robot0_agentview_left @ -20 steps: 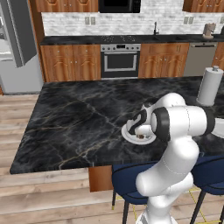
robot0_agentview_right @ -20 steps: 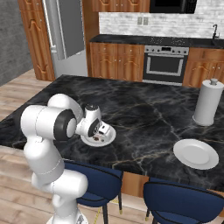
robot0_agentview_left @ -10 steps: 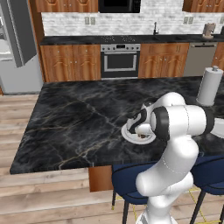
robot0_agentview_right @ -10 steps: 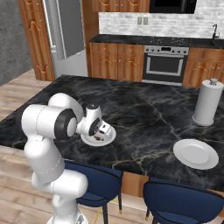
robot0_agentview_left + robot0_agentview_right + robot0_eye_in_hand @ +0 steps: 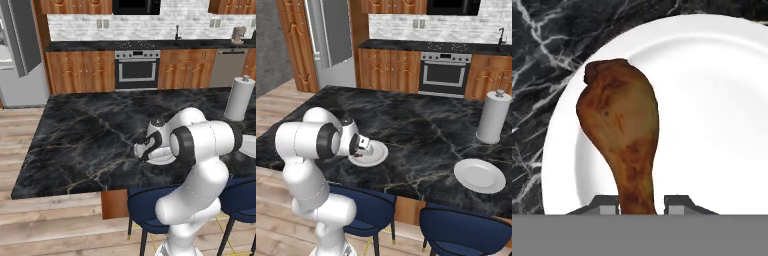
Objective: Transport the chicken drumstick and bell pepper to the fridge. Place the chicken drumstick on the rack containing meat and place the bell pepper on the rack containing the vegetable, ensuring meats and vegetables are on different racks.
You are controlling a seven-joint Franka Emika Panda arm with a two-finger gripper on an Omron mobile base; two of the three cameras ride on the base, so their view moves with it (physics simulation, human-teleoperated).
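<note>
Right now the two-finger dark-tipped gripper (image 5: 641, 204) is down over a round white plate (image 5: 722, 115) near the front edge of the black marble island counter (image 5: 90, 135), its jaws drawn in tight on the thin bone end of the golden-brown chicken drumstick (image 5: 619, 135), whose thick rounded end lies on the plate pointing away from the hand. From the base cameras the hand (image 5: 362, 145) sits low over that plate (image 5: 372, 155), with a second empty white plate (image 5: 479, 175) and a white paper-towel roll (image 5: 491, 117) further right. The tall light-grey fridge (image 5: 17, 55) stands open at the far left, well apart from the island. The likely risk is the grip itself: holding only the narrow bone end leaves the heavy end hanging, so the drumstick may pivot or slip out during the lift or the long carry.
</note>
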